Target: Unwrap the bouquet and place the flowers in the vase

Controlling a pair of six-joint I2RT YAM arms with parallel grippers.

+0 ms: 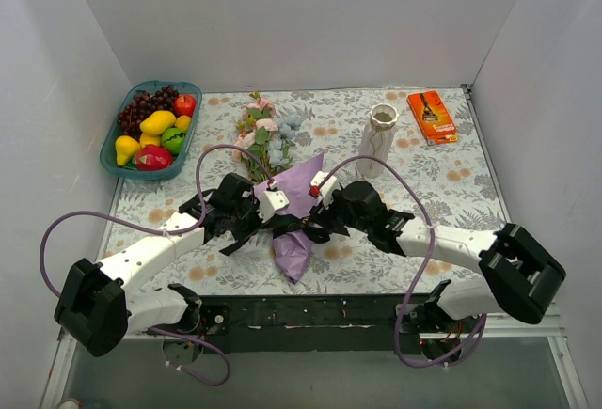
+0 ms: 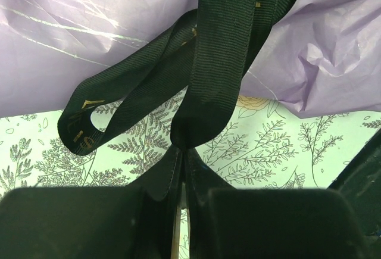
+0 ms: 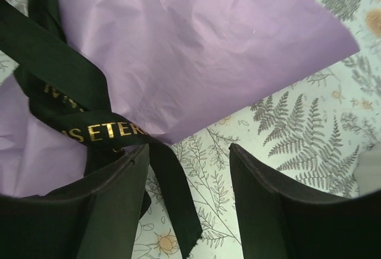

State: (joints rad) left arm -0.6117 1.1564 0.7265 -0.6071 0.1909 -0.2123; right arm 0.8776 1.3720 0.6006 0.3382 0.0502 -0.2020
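The bouquet lies mid-table, a purple paper cone tied with a black ribbon. Its flowers, pink and pale blue, point toward the back. My left gripper is shut on a strand of the ribbon, which runs up from its tips to the bow. My right gripper stands open at the bouquet's right side. A loose ribbon tail hangs between its fingers, against the left one. The cream vase stands upright behind the right gripper.
A teal tray of toy fruit sits at the back left. An orange box lies at the back right. White walls close in the table on three sides. Purple cables loop over both arms.
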